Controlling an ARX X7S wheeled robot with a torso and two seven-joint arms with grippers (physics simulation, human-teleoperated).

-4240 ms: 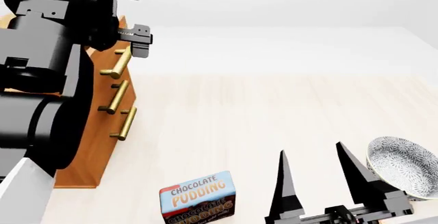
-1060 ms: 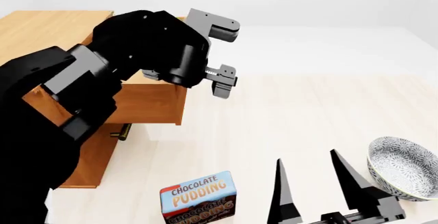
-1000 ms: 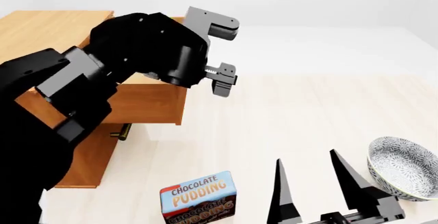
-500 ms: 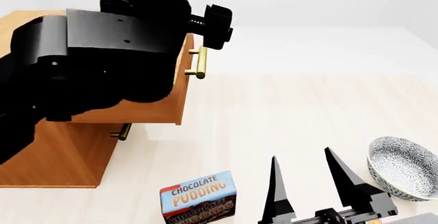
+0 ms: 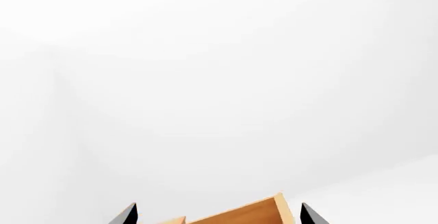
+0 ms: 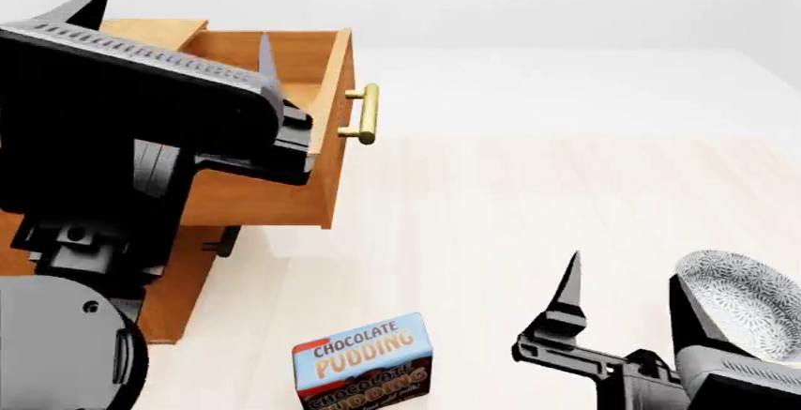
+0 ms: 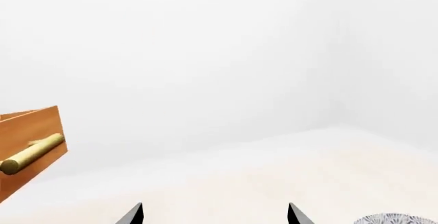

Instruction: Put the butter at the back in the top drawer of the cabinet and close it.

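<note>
Now — top drawer (image 6: 328, 100) pulled out of cabinet (image 6: 175, 279) | left hand (image 6: 175, 39) spread above it | right hand (image 6: 626, 302) spread — chocolate pudding box (image 6: 363, 361) on floor (image 6: 501, 204)

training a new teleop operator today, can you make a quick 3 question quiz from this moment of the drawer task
1. True or false: the top drawer of the cabinet is pulled out.
2. Which printed box lies on the floor in the head view? A) butter B) chocolate pudding C) cereal
3. Fill in: the patterned ____ sits beside the right pincer.

Key
1. True. The drawer stands out from the cabinet front, its wood interior and brass handle showing.
2. B. No butter box shows in any view.
3. Bowl. Both the right and the left pincer have their fingers spread and hold nothing.
</note>
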